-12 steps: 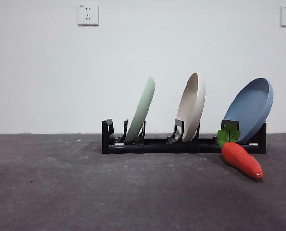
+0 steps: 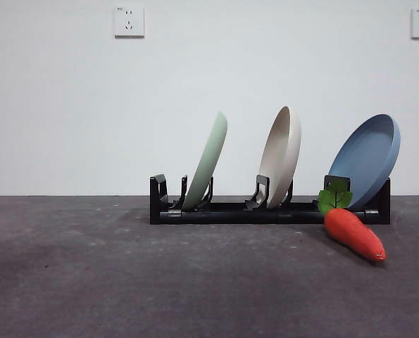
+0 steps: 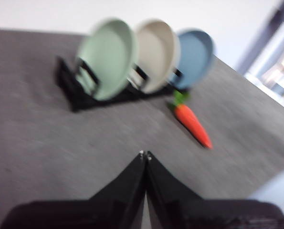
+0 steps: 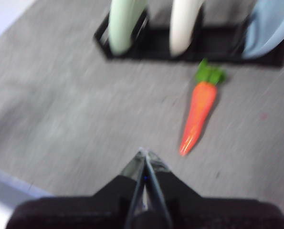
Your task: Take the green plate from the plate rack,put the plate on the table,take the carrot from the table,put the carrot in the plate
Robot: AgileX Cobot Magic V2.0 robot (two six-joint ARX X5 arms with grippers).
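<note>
The green plate [image 2: 208, 160] stood in the plate rack [image 2: 265, 210], propped at a lean in the slot at one end, its rim well above the prongs. Next along sat a beige plate [image 2: 281, 156] in the middle slot, and a blue plate [image 2: 367, 159] tilted at the other end. The rack sat well back on the bench [image 2: 124, 282], close to the white wall [image 2: 195, 84] with two sockets [image 2: 129, 21].

The carrot [image 2: 353, 232] lay flat on the bench just in front of the rack's blue-plate end, its green leaves toward the rack and close against it, its tip pointing away from it.

Neither arm showed in the front view. The left pincer [image 3: 145, 154] hovered over bare bench, well apart from the rack and the carrot, jaws pressed together tip to tip, nothing between them. The right pincer [image 4: 144, 152] hung over the bench too, near the carrot's tip but not touching it, jaws likewise closed and holding nothing. Both wrist views were blurred.
</note>
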